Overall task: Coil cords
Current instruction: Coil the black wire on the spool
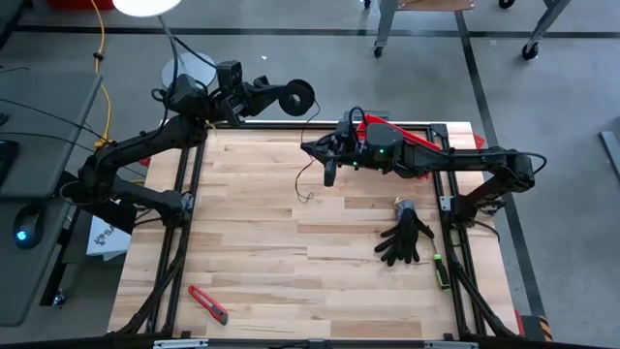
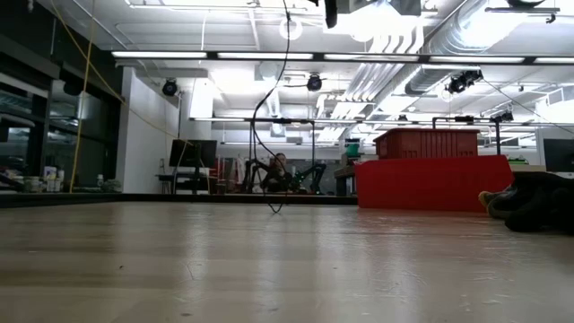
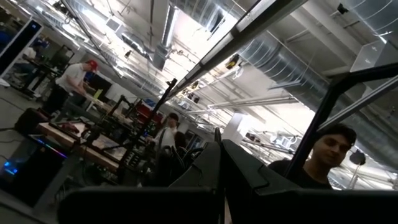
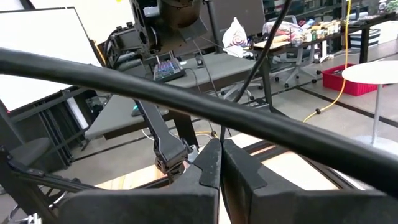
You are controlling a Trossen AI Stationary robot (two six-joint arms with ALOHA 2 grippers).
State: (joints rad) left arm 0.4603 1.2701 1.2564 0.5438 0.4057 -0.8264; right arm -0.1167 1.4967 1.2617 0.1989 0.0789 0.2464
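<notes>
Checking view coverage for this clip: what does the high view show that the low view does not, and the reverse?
Only the high view shows the left gripper holding the black spool at the table's far edge, the right gripper, shut over the tabletop, and the red cutter. Only the low view shows the room behind. Both show the thin cord hanging, the black glove and the red bin.

table [image 1: 271, 281]: my wooden top is carrying these
right side: black gloves [image 1: 405, 239], green-handled tool [image 1: 440, 270]
front left: red cutter [image 1: 208, 303]
</notes>
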